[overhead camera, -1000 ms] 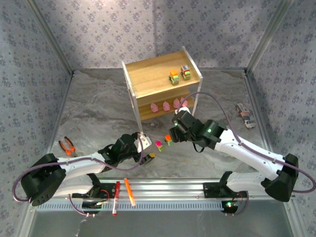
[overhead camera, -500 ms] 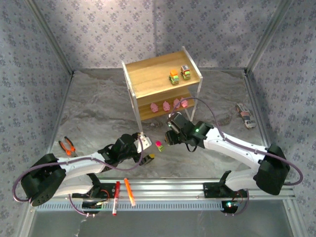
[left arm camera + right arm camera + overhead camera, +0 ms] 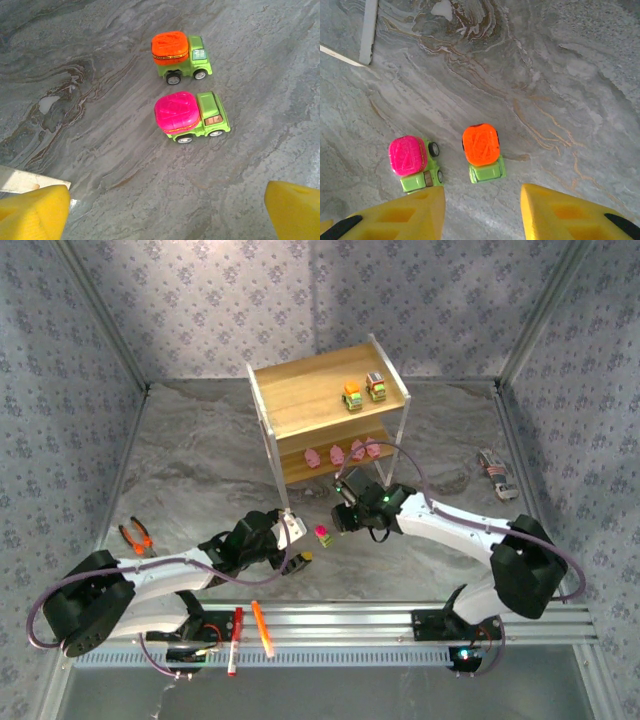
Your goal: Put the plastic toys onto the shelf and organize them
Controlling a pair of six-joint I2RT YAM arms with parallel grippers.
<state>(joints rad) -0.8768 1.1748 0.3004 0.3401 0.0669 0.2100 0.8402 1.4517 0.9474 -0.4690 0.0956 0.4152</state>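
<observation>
The grey marbled surface (image 3: 200, 470) carries a small two-tier shelf (image 3: 300, 405) of light wooden boards on a thin white metal frame, set toward the far side. Two tiny green-bodied plastic trucks (image 3: 352, 397) stand side by side on its top board. Four pink rounded plastic figures (image 3: 336, 453) sit in a row on the lower board.

The right gripper (image 3: 481, 194) hangs low over the surface just in front of the shelf, its yellow fingers parted with nothing between them. The left gripper (image 3: 165, 215) hovers nearby, spread wide and empty.

The orange-topped truck (image 3: 482, 152) lies just ahead of the right gripper's gap, cab end nearest, lengthwise to the fingers. The magenta-topped truck (image 3: 415, 162) stands just beside it, not touching.

The step in hand looks to be picking up the orange-topped truck. To do it well, centre the gap over the truck before descending, so the fingers meet its two long sides evenly; it has wheels and would likely roll off from a one-sided push. Keep the finger on the magenta truck's side from nudging that toy. Grip low on the green body, since the rounded top may slip. Then lift straight up and set it in line with the pair on the top board.
</observation>
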